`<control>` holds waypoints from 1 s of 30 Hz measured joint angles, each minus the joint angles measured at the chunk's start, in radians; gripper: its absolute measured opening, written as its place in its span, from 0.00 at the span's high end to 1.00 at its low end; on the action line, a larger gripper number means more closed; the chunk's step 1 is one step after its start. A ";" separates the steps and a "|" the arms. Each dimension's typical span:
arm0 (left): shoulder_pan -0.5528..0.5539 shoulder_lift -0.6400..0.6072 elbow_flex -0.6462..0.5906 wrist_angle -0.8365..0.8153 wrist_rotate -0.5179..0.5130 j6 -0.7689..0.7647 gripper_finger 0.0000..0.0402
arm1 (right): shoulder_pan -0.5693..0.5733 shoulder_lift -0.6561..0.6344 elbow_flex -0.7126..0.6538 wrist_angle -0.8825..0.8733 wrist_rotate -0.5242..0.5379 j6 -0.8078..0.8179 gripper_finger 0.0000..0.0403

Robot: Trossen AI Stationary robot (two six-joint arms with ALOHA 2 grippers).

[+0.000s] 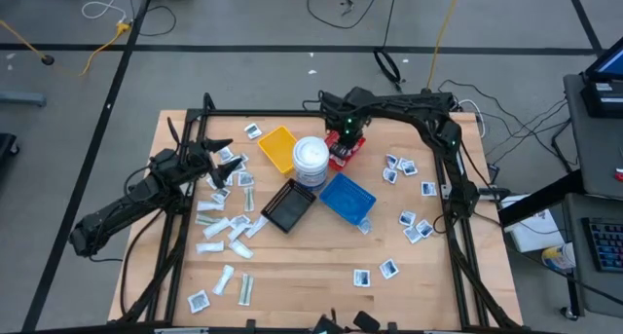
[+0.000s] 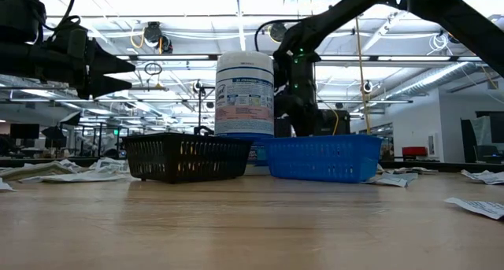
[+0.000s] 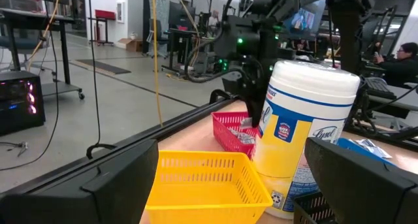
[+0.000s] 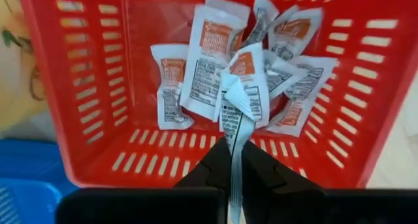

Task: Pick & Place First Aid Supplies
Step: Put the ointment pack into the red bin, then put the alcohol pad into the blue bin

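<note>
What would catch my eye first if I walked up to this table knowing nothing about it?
Probably the cluster of small trays mid-table, yellow, black, blue and red, ringing a tall white wipes tub. Next, the right gripper over the red tray, shut on a white packet above a pile of orange-printed packets. The left gripper hangs open above scattered packets on the table's left.
</note>
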State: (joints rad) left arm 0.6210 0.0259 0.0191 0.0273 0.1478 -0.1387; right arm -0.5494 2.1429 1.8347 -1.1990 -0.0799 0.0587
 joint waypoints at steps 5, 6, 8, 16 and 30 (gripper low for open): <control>0.000 0.000 0.000 0.000 0.000 0.000 0.02 | 0.004 -0.001 -0.007 0.032 0.003 -0.001 0.95; 0.000 0.000 0.000 0.000 0.000 0.000 0.02 | 0.004 -0.001 -0.007 0.035 0.002 0.000 0.93; 0.000 0.000 0.000 0.000 0.000 0.000 0.02 | 0.004 -0.001 -0.007 0.033 0.003 0.005 0.89; 0.000 0.000 0.000 0.000 0.000 0.000 0.02 | 0.008 -0.001 -0.007 0.033 0.002 0.002 0.63; 0.000 0.000 0.000 0.000 0.000 0.000 0.02 | -0.007 -0.086 -0.007 0.033 0.002 0.019 0.51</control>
State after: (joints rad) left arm 0.6209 0.0261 0.0192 0.0273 0.1482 -0.1387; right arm -0.5564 2.0566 1.8278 -1.1664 -0.0780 0.0776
